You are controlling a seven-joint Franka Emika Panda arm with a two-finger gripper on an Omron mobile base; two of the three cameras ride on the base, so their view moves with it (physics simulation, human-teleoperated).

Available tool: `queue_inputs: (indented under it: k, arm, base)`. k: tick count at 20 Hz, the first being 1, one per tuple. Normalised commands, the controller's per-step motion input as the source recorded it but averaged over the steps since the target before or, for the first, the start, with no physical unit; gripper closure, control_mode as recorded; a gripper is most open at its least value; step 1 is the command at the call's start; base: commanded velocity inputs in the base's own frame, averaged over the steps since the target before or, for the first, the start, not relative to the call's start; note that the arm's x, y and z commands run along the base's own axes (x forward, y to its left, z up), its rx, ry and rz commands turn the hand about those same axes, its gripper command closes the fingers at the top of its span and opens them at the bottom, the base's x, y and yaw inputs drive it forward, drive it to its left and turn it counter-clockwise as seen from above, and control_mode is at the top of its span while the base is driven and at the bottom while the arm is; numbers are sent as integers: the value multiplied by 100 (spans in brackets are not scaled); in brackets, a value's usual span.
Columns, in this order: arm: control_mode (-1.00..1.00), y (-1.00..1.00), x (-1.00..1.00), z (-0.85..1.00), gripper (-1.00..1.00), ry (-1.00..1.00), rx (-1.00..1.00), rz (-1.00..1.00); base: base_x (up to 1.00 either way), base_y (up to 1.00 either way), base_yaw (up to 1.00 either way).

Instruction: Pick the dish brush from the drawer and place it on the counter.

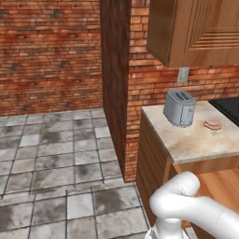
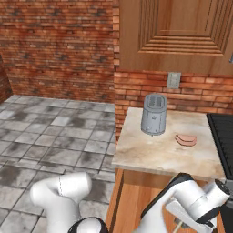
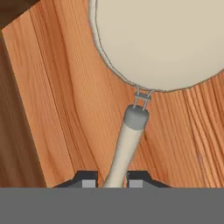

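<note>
The dish brush [image 3: 157, 39] lies on the orange-brown floor of the open drawer [image 3: 65, 109]. Its round pale head takes up the top of the hand view, and a cream handle [image 3: 129, 140] with a grey collar runs down from it. My gripper [image 3: 113, 180] has a dark fingertip pressed close on each side of that handle, shut on it. The drawer [image 2: 136, 195] stands pulled out under the beige counter [image 2: 159, 150], and my hand reaches down into it at the lower right of the right base view. The counter [image 1: 196, 137] also shows in the left base view.
A grey toaster [image 1: 179, 107] and a small pink item [image 1: 213, 124] sit on the counter. The black stovetop [image 2: 223, 136] borders it on the right. A wooden wall cabinet [image 1: 196, 28] hangs above. The drawer's dark side wall [image 3: 17, 131] rises left of the brush.
</note>
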Motion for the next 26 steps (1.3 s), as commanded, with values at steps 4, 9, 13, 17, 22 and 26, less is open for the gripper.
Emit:
queue_inputs:
  k: [4, 9, 13, 17, 22, 26]
  arm:
    - [-100, 59, 40, 100, 100, -7, -9, -21]
    - [-100, 67, 65, 100, 100, -4, -15, -16]
    - [-100, 67, 91, 100, 100, -1, -14, -13]
    - [-100, 54, 100, 58, 100, 14, -22, -12]
    - [-100, 2, 100, -7, 100, 19, -13, -16]
    - [-100, 0, 100, -39, 100, 6, -2, -17]
  base:
    - [0, 0, 0]
    - [0, 0, 0]
    - [0, 0, 0]
    - [0, 0, 0]
    - [0, 0, 0]
    - [0, 0, 0]
